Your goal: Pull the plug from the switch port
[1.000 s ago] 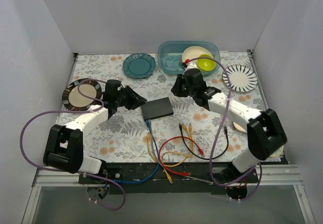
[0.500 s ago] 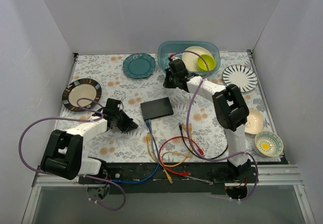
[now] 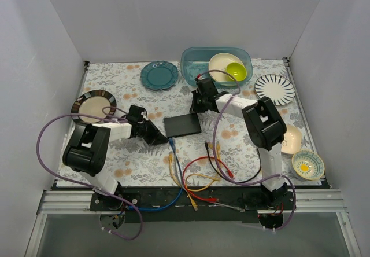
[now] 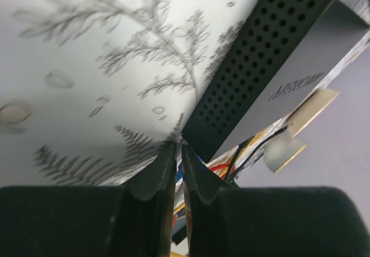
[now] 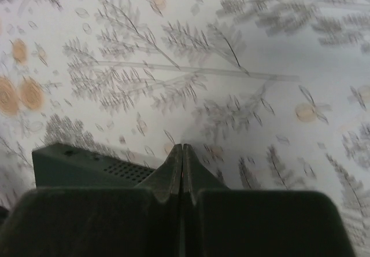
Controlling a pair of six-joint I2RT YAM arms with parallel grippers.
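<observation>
The flat black switch box (image 3: 182, 125) lies mid-table. A blue cable's plug (image 3: 171, 142) sits in a switch port on the box's near edge. My left gripper (image 3: 159, 137) is low at the box's near left corner, beside the plug but apart from it. In the left wrist view, the left gripper (image 4: 178, 148) has its jaws almost together with nothing between them, and the box's perforated side (image 4: 243, 77) is just ahead. My right gripper (image 3: 195, 107) is at the box's far edge. In the right wrist view, the right gripper (image 5: 182, 147) is shut and empty, with the box (image 5: 81, 160) at lower left.
Loose red, yellow and black cables (image 3: 205, 167) tangle near the front edge. A blue bin (image 3: 188, 55) with bowls stands at the back, and a teal plate (image 3: 159, 75) is beside it. A striped plate (image 3: 274, 88) and small bowls (image 3: 306, 164) lie at the right. A brown-rimmed plate (image 3: 92, 105) is at the left.
The left gripper came down to the box's near left corner. The right gripper closed and came down from the bin to the box's far edge. The box shifted slightly right.
</observation>
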